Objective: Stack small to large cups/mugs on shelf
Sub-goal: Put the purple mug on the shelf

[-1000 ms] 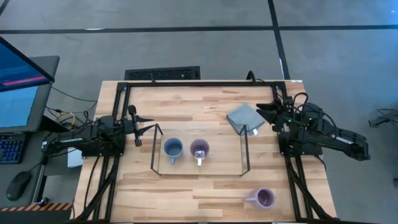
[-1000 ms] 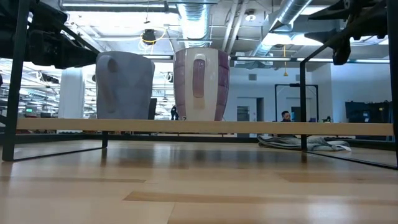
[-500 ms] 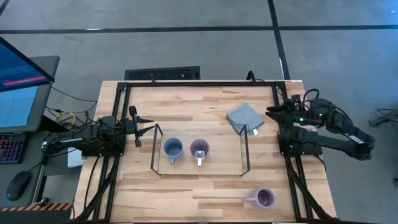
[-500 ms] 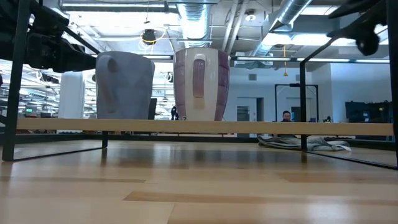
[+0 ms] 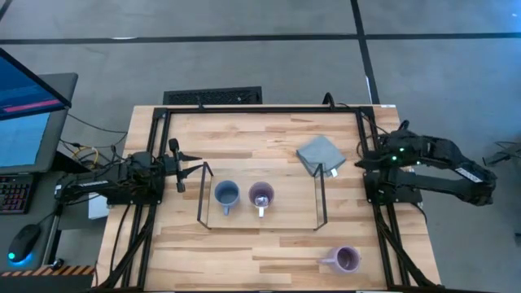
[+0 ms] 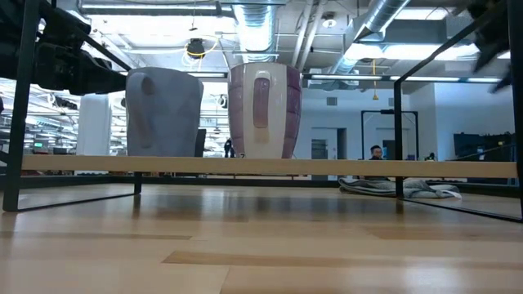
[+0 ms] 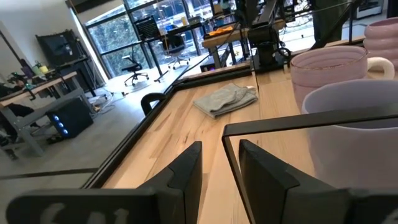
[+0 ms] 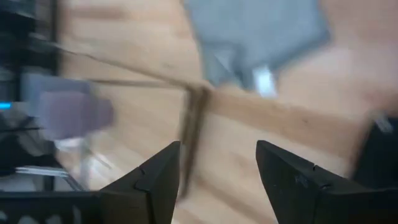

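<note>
A blue-grey mug [image 5: 225, 195] [image 6: 163, 113] and a lavender mug [image 5: 260, 195] [image 6: 263, 110] stand upright side by side on the shelf's wood board [image 5: 293, 203] [image 6: 343, 167]. The other lavender mug [image 5: 346, 259] stands on the table near its near right corner. My left gripper [image 5: 189, 163] [image 7: 221, 165] is open and waits just left of the shelf's left wire frame. My right gripper [image 5: 362, 155] [image 8: 217, 168] is open and raised over the table's right edge, beside the cloth. Its wrist view is blurred.
A folded grey cloth [image 5: 321, 155] [image 6: 392, 188] lies on the table behind the shelf's right end. A black metal frame [image 5: 260, 108] runs round the table. Bare wood shows in front of the shelf [image 5: 244, 252] and behind it.
My right arm has come down and drawn back toward the table's right edge, its gripper moving slightly toward the near edge; it is blurred with motion now. The mugs, the shelf and the cloth stand as before.
</note>
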You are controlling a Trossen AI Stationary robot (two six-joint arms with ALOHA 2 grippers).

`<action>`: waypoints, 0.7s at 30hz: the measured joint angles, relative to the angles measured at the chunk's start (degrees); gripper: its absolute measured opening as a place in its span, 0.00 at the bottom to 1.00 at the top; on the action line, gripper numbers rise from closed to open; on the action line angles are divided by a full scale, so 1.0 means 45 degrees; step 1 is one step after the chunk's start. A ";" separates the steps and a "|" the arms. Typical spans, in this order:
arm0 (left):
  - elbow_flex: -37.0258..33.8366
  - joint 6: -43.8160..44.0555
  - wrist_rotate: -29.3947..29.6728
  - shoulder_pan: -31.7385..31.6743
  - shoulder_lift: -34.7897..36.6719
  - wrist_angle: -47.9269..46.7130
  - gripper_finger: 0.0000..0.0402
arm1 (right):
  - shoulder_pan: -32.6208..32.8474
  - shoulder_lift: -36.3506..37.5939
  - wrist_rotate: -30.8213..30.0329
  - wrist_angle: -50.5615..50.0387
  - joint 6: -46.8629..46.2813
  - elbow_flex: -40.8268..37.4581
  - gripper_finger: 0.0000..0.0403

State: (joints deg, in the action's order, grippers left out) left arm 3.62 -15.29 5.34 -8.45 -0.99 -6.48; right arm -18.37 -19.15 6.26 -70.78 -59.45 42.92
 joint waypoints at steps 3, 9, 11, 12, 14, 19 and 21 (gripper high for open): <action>0.0000 -0.0010 0.0000 0.0000 0.0000 -0.0005 0.24 | 0.0000 -0.0405 0.0623 -0.1268 -0.0774 0.0000 0.57; 0.0000 -0.0015 0.0321 0.0000 0.0000 0.0000 0.24 | 0.0056 -0.1305 0.0740 0.0329 0.0155 0.0277 0.57; 0.0000 -0.0015 0.0330 0.0000 0.0000 0.0000 0.24 | 0.0234 -0.1765 0.0814 0.0408 0.0388 0.0767 0.57; 0.0000 -0.0015 0.0330 0.0000 0.0000 -0.0004 0.24 | 0.0378 -0.2044 0.0809 0.0317 0.0410 0.1031 0.57; 0.0000 -0.0015 0.0338 0.0000 0.0000 -0.0005 0.24 | 0.0729 -0.2579 0.0757 0.0083 0.0415 0.1656 0.57; -0.0005 -0.0019 0.0340 0.0000 0.0000 -0.0005 0.24 | 0.2004 -0.4081 -0.0132 -0.1064 0.0060 0.3384 0.57; -0.0005 -0.0015 0.0340 0.0000 0.0000 -0.0008 0.24 | 0.2719 -0.4671 -0.0692 -0.1443 -0.0406 0.3936 0.57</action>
State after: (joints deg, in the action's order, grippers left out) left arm 3.60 -15.35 6.87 -8.45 -0.99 -6.52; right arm -6.14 -40.17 3.15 -77.28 -61.28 60.63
